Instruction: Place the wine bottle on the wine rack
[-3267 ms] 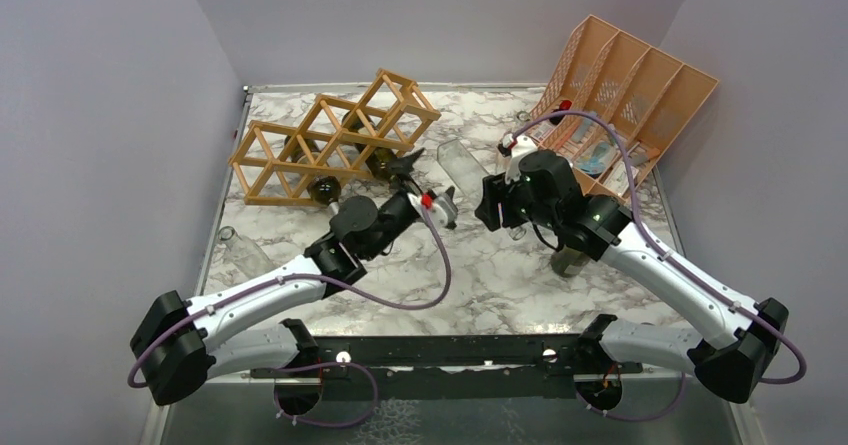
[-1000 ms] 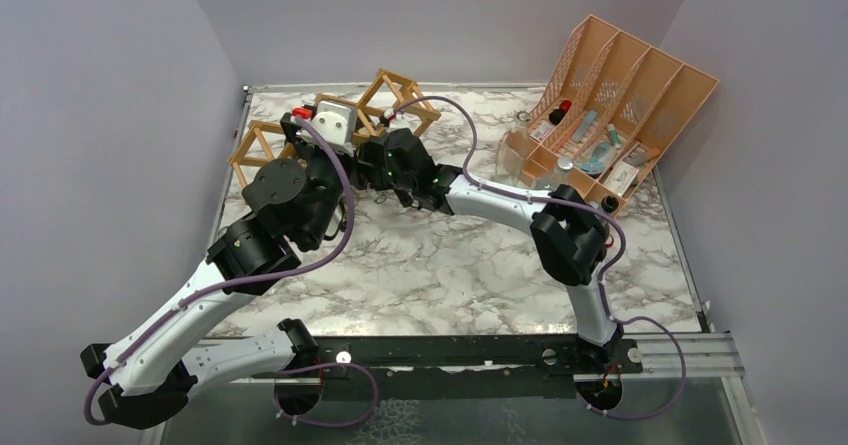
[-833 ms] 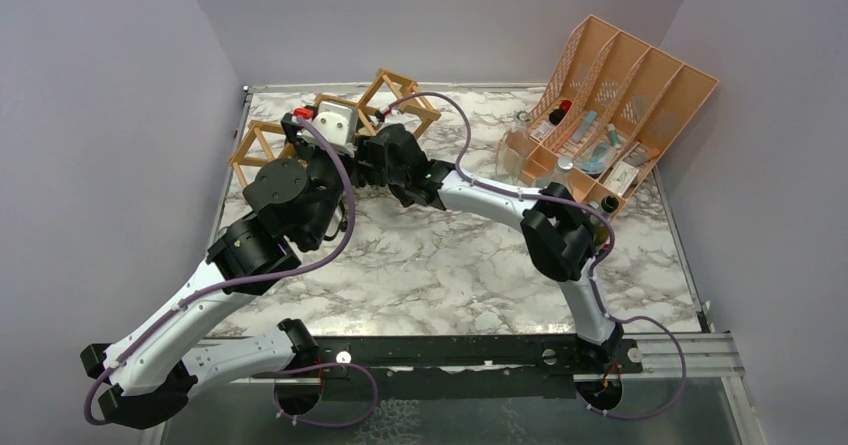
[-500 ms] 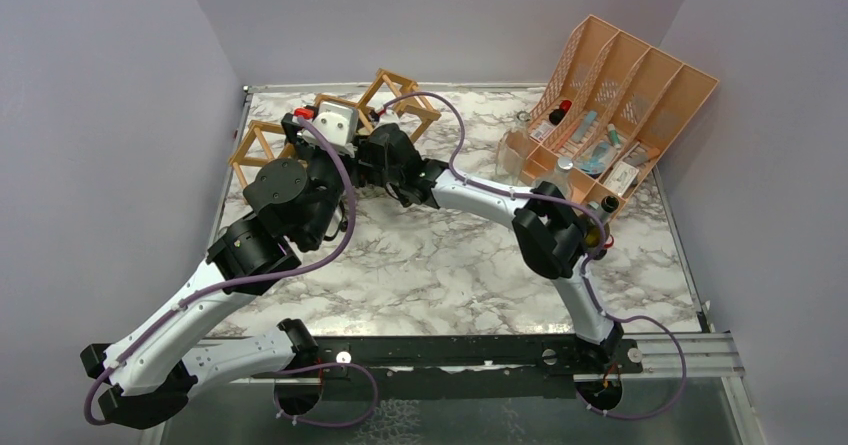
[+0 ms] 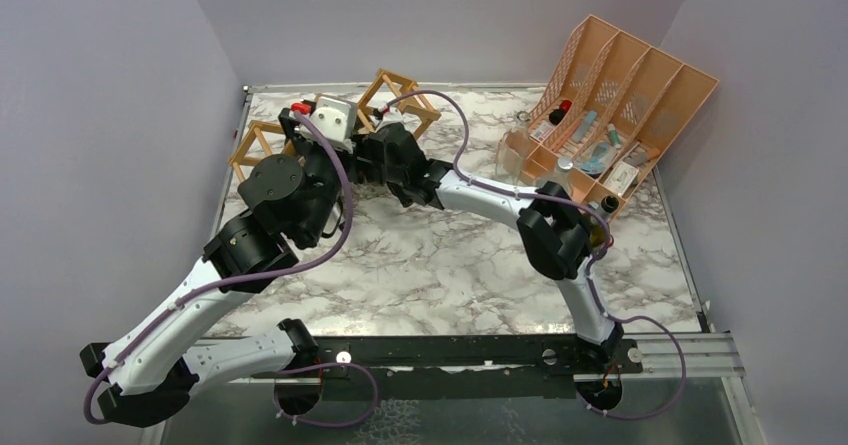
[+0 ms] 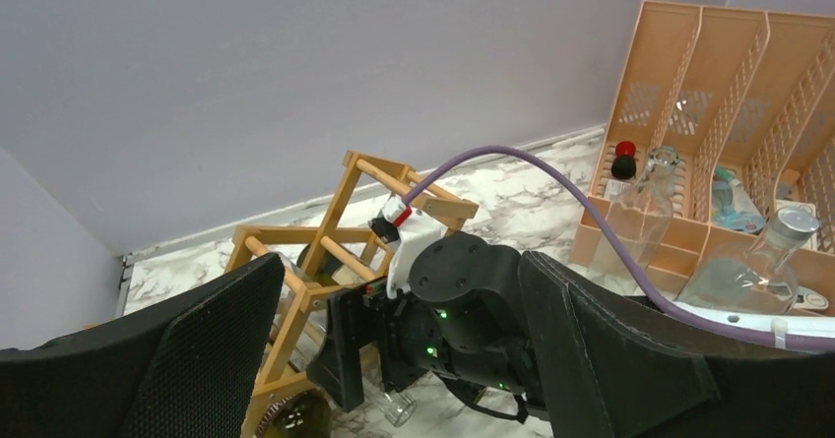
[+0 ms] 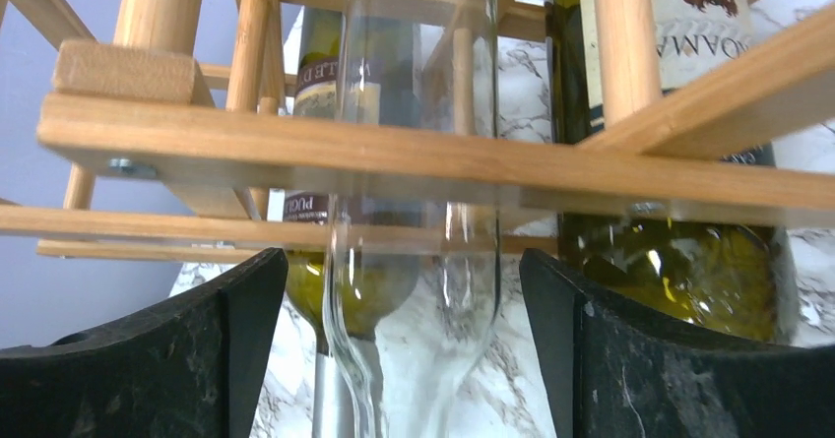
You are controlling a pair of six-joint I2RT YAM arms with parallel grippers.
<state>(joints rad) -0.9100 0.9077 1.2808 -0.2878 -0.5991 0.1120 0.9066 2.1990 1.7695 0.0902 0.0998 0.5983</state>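
Right arm has swung across to the rack (image 7: pixel 246 138), and the bottle (image 7: pixel 414 84) now lies slid into a cell, so it's nearly home! Clear, empty glass, between two dark labelled bottles (image 7: pixel 679 261). Right gripper (image 7: pixel 404 261) is spread wide around it, seemingly not pinching; left gripper (image 6: pixel 401 261) gapes, empty.

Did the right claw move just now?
Yes. The right gripper swung left, away from the peach file organizer, up to the wine rack.
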